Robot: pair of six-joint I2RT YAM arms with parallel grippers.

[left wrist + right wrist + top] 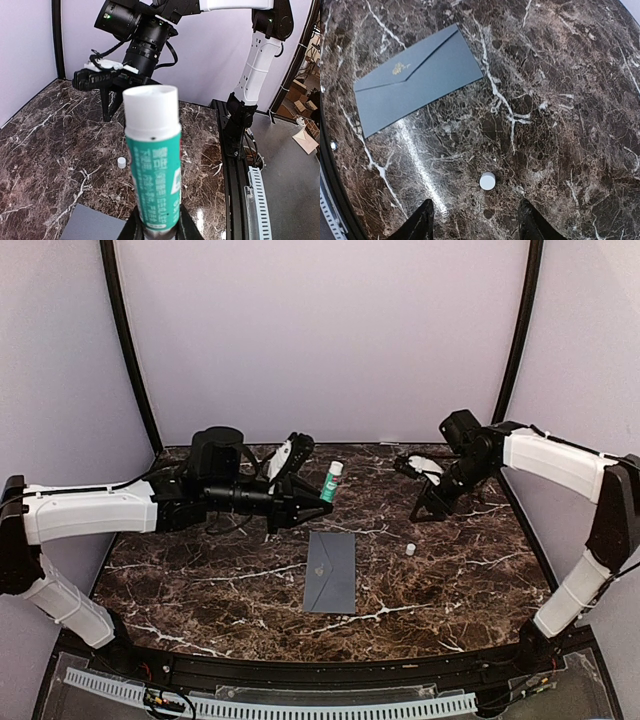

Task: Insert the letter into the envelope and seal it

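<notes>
The envelope [331, 571] is lying flat about midway across the desk [200, 580], a little toward the near edge, its long sides running near to far. It is showing slate grey-blue, with the pointed flap lying down against the body and a small pale emblem sitting on the flap. Nothing is resting on it. A small white cap [410, 550] is standing just beside it toward the right edge, apart from the paper. Further back, the left fingers [315, 502] are clamping the base of a green-labelled glue stick [330, 483], holding it upright and uncapped above the desk. Toward the far right corner, the right fingers [428, 505] are hanging spread apart above the marble, gripping nothing.
</notes>
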